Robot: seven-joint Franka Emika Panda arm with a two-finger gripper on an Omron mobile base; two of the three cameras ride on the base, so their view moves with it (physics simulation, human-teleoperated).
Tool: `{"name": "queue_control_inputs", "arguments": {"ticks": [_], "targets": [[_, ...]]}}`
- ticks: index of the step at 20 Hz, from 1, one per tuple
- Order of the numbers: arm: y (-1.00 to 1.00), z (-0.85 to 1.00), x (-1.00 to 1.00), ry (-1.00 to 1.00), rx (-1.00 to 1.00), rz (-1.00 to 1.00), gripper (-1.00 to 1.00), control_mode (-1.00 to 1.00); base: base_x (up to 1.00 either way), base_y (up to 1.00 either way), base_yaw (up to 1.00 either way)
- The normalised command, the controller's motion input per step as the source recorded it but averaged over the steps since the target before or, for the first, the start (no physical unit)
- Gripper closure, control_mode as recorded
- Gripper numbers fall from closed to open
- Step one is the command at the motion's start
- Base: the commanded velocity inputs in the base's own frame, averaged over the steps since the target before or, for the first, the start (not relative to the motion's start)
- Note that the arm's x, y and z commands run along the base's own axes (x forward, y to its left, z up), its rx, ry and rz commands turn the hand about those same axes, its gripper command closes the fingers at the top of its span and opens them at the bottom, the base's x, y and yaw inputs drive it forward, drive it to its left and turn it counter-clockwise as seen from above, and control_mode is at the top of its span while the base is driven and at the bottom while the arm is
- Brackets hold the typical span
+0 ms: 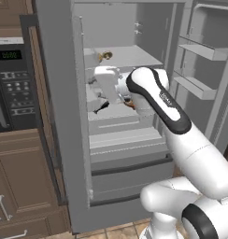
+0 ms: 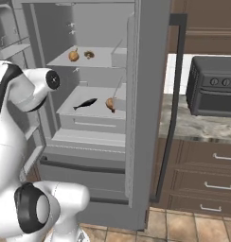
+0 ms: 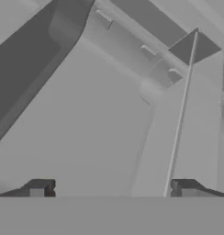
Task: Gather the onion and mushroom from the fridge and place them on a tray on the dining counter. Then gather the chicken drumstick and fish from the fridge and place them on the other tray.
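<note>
Tall grey steel fridge [image 2: 146, 71] standing open. Upper shelf, left to right — round brown-orange onion [image 2: 73, 56], small dark mushroom [image 2: 89, 55]. Lower shelf — slim dark fish [image 2: 84, 104], tan-golden drumstick [image 2: 110, 103] just beside. Two-finger gripper [image 3: 111, 188] outside, fingers [image 3: 38, 188] spread wide, holding nothing.

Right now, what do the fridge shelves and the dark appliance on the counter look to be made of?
Open grey French-door fridge: its flat pale grey shelves look like matte plastic or painted metal, evenly shaded, no gloss; cannot tell which. Boxy dark grey countertop oven: probably dark brushed metal with a faint sheen and round knobs. Speckled grey counter under it looks like polished stone.
</note>
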Motion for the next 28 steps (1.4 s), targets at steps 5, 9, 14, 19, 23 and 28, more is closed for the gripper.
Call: {"name": "queue_control_inputs", "arguments": {"ticks": [5, 9, 14, 19, 23, 28], "targets": [[0.94, 0.08, -0.01, 0.08, 0.00, 0.10, -1.00, -1.00, 0.00, 0.00, 0.00], [0.66, 0.09, -0.05, 0.03, -0.01, 0.04, -1.00, -1.00, 0.00, 0.00, 0.00], [-0.27, 0.16, -0.57, -0.13, -0.02, -0.03, -1.00, -1.00, 0.00, 0.00, 0.00], [-0.64, 0.13, -0.65, -0.14, -0.02, -0.11, -1.00, -1.00, 0.00, 0.00, 0.00], [-0.68, 0.15, -0.45, -0.06, -0.12, -0.14, -1.00, -1.00, 0.00, 0.00, 0.00], [-0.59, 0.28, -0.46, 0.02, -0.21, -0.25, -1.00, -1.00, 0.00, 0.00, 0.00]]}}
